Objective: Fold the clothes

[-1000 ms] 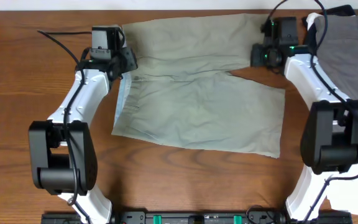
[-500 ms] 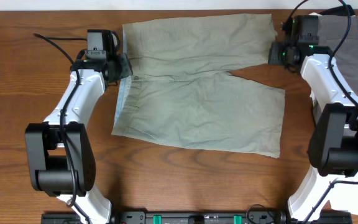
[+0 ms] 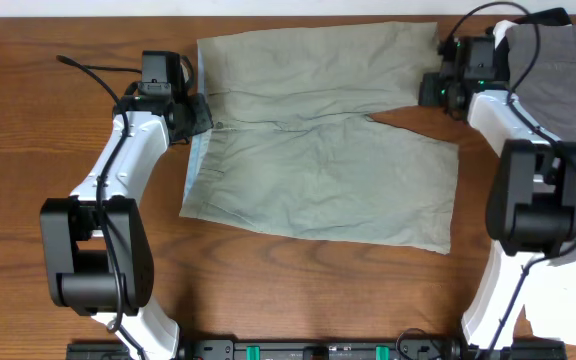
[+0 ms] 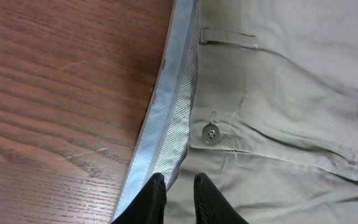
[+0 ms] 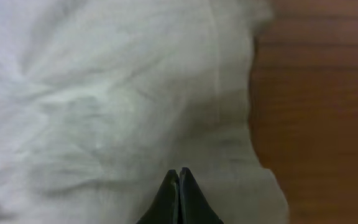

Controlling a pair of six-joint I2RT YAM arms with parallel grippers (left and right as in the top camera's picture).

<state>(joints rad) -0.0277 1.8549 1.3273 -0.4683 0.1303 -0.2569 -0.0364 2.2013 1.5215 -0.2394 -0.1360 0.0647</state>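
The khaki-olive shorts (image 3: 318, 150) lie spread flat on the wooden table, waistband to the left and both legs to the right. My left gripper (image 3: 196, 112) is at the waistband. In the left wrist view its fingers (image 4: 157, 193) stand slightly apart, hovering over the waistband edge where the pale blue lining (image 4: 173, 118) meets the khaki front, just below the button (image 4: 211, 132). My right gripper (image 3: 430, 90) sits at the hem of the far leg. In the right wrist view it (image 5: 179, 177) is shut, tips together over the flat cloth (image 5: 104, 93), holding nothing.
A grey garment (image 3: 568, 70) lies at the far right beside my right arm, with a bit of black cloth (image 3: 553, 15) and white cloth (image 3: 508, 30) near it. More white fabric (image 3: 568, 310) lies at the front right. The arm bases stand along the front edge.
My right gripper moved right, the far leg's hem going with it and the leg flattening, then came back a little left. My left gripper shifted slightly toward the front at the waistband.
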